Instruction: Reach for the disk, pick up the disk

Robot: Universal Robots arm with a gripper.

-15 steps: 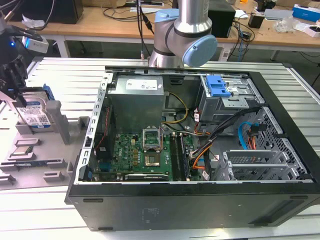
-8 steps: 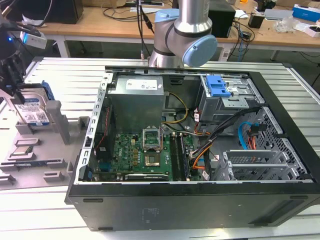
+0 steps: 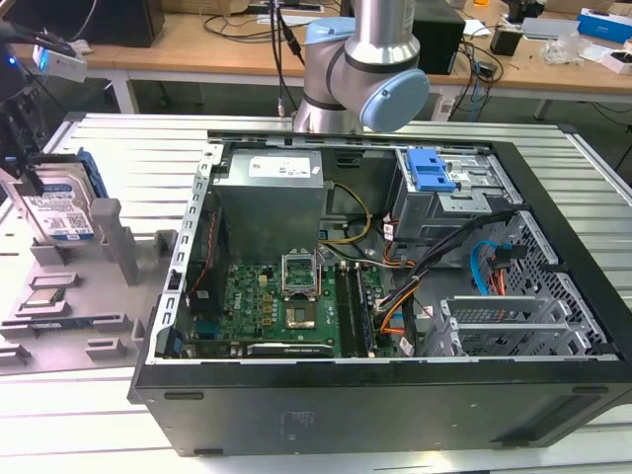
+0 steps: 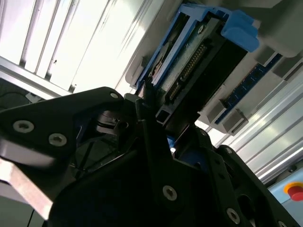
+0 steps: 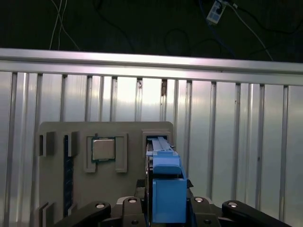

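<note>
Black metal tool [image 5: 168, 201] is clamped on the flat rectangular disk [image 5: 163, 161], gripping its blue plastic bracket sides. Disk stands on edge at a slot of the matte grey fixture plate [image 5: 128, 132], beside the plate's square silver chip [image 5: 103, 149]. Ribbed aluminium worktop [image 5: 236, 142] lies under the plate.

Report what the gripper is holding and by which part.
The disk, by the sides of its blue bracket. The gripper is at the upper end of the disk, which stands in the grey fixture.

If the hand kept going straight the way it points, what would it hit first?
The disk, standing on edge directly ahead of the hand; the fingers are already clamped on it. Beyond it lies the grey holder.
</note>
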